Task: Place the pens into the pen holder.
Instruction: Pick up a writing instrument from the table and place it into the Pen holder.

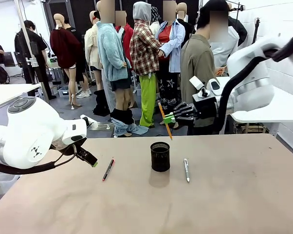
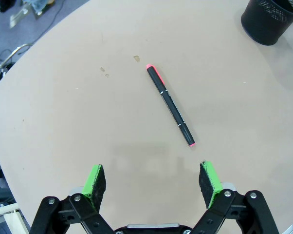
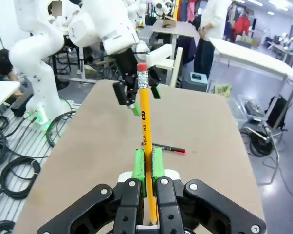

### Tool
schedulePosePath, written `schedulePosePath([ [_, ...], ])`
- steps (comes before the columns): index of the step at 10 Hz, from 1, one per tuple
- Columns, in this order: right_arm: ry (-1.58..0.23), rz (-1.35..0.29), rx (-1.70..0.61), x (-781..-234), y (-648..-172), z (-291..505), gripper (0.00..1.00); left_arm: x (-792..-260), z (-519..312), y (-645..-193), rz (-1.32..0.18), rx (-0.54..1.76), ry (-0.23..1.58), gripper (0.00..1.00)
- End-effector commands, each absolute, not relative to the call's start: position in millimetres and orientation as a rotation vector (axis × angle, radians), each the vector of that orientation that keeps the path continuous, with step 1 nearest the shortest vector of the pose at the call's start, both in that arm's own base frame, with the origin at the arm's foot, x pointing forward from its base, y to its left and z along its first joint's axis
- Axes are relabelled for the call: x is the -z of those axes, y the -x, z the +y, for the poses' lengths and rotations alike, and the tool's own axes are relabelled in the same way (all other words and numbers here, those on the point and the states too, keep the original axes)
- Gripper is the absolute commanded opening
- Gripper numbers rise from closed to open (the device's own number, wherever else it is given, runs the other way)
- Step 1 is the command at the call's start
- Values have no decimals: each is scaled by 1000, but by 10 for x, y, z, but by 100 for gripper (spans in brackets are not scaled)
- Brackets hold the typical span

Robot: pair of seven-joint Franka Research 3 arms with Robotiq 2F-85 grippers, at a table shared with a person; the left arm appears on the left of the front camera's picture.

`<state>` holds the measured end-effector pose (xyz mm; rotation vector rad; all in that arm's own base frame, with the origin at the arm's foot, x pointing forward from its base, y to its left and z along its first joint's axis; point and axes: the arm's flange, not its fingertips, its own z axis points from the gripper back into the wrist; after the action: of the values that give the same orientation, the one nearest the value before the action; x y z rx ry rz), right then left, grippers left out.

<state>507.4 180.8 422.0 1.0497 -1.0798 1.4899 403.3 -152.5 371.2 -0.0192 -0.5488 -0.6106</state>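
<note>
Pencil (image 3: 145,112) is clamped, raised, in the closed right gripper (image 3: 148,163). The left gripper (image 2: 154,178) is spread open; the black pen (image 2: 170,105) lies ahead of it. The pen holder (image 1: 160,156) stands between this and a silver pen (image 1: 186,169).

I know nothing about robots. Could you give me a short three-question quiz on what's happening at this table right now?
1. True or false: the right arm's jaws are shut on the yellow pencil.
2. Fill in the gap: the left arm's jaws stand ____ near the black-and-pink pen.
3. What lies on the robot's right of the pen holder? A) a silver-grey pen B) a blue-tipped pen C) scissors

Key: 1 true; 2 open; 3 A.
</note>
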Motion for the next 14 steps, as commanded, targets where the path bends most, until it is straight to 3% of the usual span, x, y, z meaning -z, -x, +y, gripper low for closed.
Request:
schedulePosePath([
  [1,-1101,-1159,-1499,-4117,-5358,1948,0,-3715,-1509,-4035,-549,607,21,100],
  [5,-1174,-1114,-1449,-3862,-5690,2171,0,-3715,-1509,-4035,-549,607,21,100],
  [12,-1225,-1005,-1363,-3448,-5840,2202,0,-3715,-1509,-4035,-549,607,21,100],
  [13,-1223,-997,-1357,-3421,-5825,2189,8,-3715,-1509,-4035,-549,607,21,100],
  [14,-1220,-995,-1354,-3413,-5818,2165,24,-3715,-1509,-4035,-549,607,21,100],
])
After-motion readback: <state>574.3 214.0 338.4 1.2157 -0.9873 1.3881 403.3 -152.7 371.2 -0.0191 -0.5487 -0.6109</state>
